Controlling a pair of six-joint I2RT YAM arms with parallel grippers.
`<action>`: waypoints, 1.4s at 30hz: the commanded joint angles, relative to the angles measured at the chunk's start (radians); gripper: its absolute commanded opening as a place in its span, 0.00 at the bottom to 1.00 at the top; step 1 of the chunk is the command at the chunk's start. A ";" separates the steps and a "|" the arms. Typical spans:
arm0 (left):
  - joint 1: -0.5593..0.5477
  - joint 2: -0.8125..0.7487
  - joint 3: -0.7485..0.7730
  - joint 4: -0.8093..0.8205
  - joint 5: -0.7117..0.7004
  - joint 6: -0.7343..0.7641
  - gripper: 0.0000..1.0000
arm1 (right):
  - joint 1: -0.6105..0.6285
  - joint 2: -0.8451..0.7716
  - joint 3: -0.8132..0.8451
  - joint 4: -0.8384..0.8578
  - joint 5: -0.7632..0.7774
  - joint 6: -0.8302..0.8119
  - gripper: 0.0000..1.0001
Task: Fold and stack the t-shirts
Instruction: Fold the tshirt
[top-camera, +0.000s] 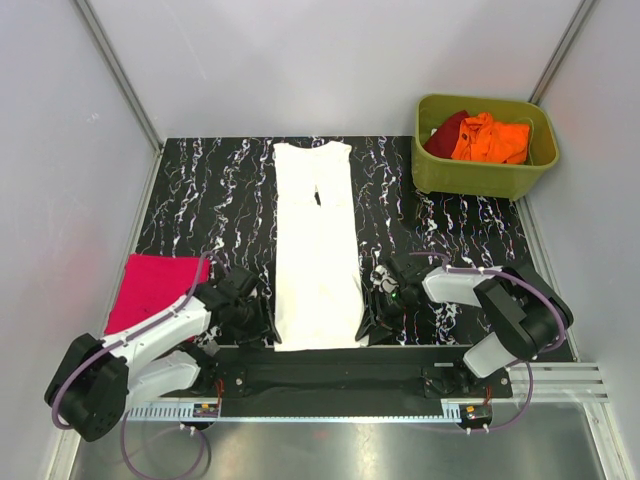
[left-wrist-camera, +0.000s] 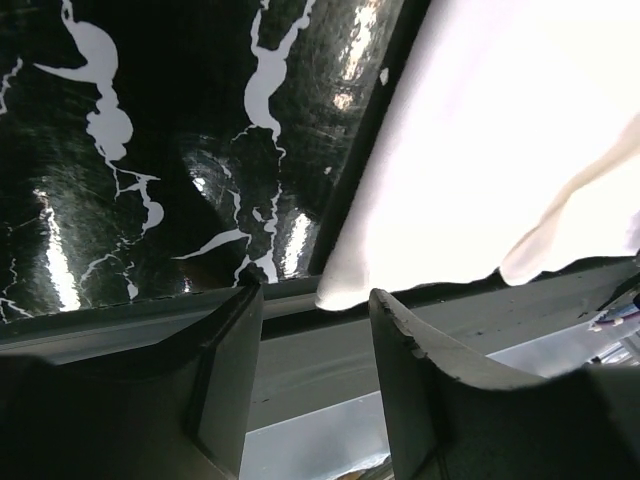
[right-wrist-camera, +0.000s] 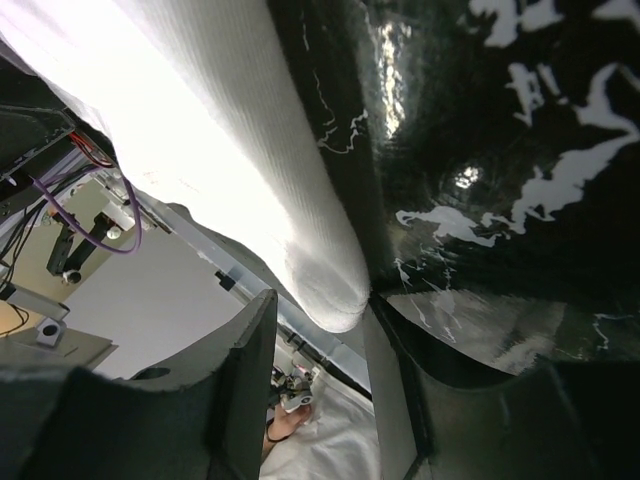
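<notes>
At near corners of white t-shirt (top-camera: 316, 240), left gripper (left-wrist-camera: 318, 295) half-open astride cloth; right gripper (right-wrist-camera: 320, 300) likewise

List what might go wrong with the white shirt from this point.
1. The white t-shirt's near corners only just reach into the open left tool and right tool. Closing may pinch a single layer or slip off.
2. Its hem lies at the table's near edge, leaving little room to get under it.
3. The left arm lies beside the folded pink t-shirt and might drag it.
</notes>
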 joint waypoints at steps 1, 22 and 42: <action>0.007 -0.034 0.002 0.054 0.011 -0.035 0.51 | 0.011 -0.011 -0.022 0.000 0.155 -0.036 0.48; 0.009 0.053 -0.046 0.092 0.031 -0.066 0.44 | 0.011 0.078 -0.019 0.109 0.091 -0.005 0.39; 0.021 0.070 0.250 0.025 -0.031 0.014 0.00 | 0.007 -0.029 0.211 -0.129 0.149 -0.033 0.00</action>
